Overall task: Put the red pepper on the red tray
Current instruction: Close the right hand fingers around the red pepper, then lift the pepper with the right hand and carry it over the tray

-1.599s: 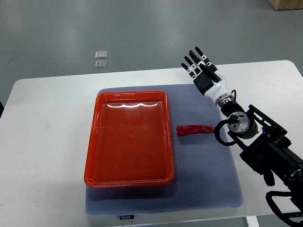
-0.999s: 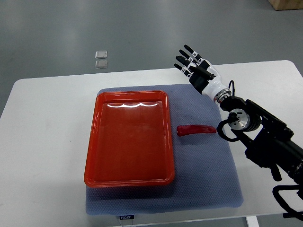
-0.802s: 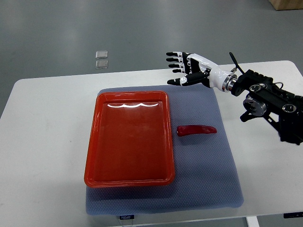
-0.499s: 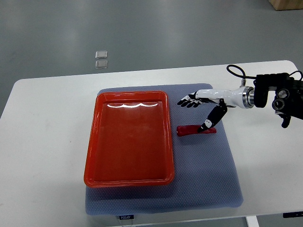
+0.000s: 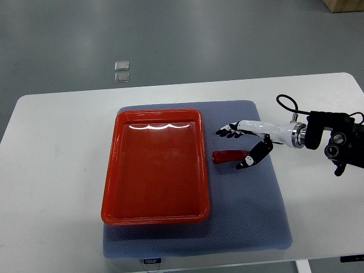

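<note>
The right hand is now hanging low over the pepper, having swung down from a raised position beyond the far edge of the mat a second or so ago, and its thumb has moved from the pepper's far side to its near side within the last half second. The fingers are spread, reaching left on the far side of the pepper, so the hand is straddling the pepper without yet closing on it. The pepper is lying flat on the mat, just right of the red tray, unmoved throughout. The tray is holding nothing. The left arm is not showing. In my judgement the reach is finishing and the grasp is beginning; lift and transfer left to the tray are still outstanding.
</note>
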Robot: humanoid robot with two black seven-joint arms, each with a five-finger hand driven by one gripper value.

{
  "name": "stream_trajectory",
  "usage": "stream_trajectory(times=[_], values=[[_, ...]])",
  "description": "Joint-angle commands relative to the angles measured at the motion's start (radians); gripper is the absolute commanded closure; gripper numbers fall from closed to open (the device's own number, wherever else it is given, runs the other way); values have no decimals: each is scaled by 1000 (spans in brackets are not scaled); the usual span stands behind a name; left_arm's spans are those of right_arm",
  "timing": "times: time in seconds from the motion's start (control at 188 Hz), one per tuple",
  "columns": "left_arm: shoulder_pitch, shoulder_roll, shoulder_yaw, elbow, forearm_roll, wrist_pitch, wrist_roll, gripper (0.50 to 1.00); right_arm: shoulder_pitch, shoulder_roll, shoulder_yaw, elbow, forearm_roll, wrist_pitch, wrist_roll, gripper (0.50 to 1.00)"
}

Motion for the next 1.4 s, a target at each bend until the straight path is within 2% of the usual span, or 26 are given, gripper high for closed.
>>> stream_trajectory(times=[0.0, 0.26, 0.436, 0.68, 0.914, 1.036, 1.116, 1.392], values=[[0, 0, 0, 1, 0, 0, 0, 500, -16, 15, -4, -19, -5, -35, 2, 597], [0, 0, 0, -1, 0, 0, 0, 500, -37, 58, -6, -62, -32, -79, 6, 605], [0, 0, 0, -1, 0, 0, 0, 500, -60, 77, -6, -67, -59, -98, 18, 662], [0, 0, 0, -1, 0, 0, 0, 500, -83, 98, -7, -88, -89, -127, 25, 695], [0, 0, 0, -2, 0, 0, 0, 500, -82, 121, -9, -116, -92, -142, 28, 818], [0, 0, 0, -1, 0, 0, 0, 500, -82, 124, -15, -130, -105, -142, 28, 908], [1, 0, 0, 1, 0, 0, 0, 500, -76, 129, -16, -139, -106, -142, 29, 989], [0, 0, 2, 1, 0, 0, 0, 500, 24, 61, -10, -131, -88, -124, 29, 1000]])
